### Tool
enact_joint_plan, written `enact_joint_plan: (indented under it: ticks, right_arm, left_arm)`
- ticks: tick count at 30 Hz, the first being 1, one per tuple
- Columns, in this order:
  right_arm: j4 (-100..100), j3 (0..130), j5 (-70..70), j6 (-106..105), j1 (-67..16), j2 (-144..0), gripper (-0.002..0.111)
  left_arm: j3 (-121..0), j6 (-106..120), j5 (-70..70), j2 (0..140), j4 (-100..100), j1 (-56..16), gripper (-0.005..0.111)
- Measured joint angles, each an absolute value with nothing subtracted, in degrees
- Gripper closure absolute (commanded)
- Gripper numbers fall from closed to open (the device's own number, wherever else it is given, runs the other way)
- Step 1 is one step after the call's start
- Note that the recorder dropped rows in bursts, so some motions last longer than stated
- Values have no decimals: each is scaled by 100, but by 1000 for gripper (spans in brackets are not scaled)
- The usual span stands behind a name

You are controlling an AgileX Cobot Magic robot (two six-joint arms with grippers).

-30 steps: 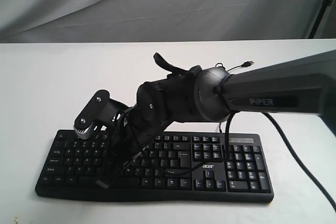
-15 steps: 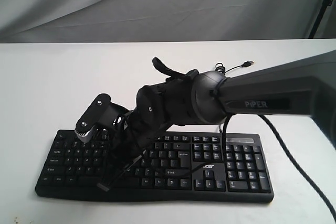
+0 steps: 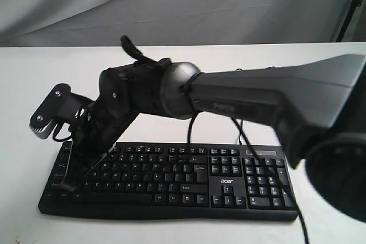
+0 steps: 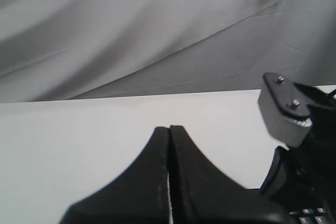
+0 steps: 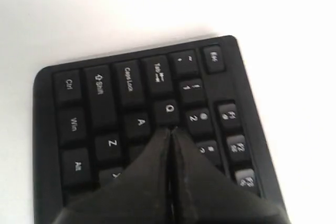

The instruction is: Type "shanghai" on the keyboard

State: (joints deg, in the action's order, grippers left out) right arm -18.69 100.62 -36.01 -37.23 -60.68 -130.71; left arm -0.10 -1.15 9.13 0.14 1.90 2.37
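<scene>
A wide black keyboard (image 3: 189,181) with white legends and an "acer" logo lies flat on a plain white table (image 3: 286,67). Bare tabletop spreads behind the keyboard and to either side of it, with only a narrow strip showing along its near edge.

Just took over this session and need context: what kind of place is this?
Probably a lab or studio test bench, not an office: a plain white table, a grey cloth backdrop behind it, and a lone keyboard under a robot arm.
</scene>
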Motion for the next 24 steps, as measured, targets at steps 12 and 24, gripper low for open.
enact_joint_plan:
  ticks: [12,24]
  right_arm:
    - [-1832,11041,-4141,-3756,-6261,-13649,108]
    - [-1815,11041,-4141,-3768,-6261,-13760,108]
  left_arm:
    - [-10,-115,913,14,190,237,107]
    - [-10,-115,913,14,190,237,107]
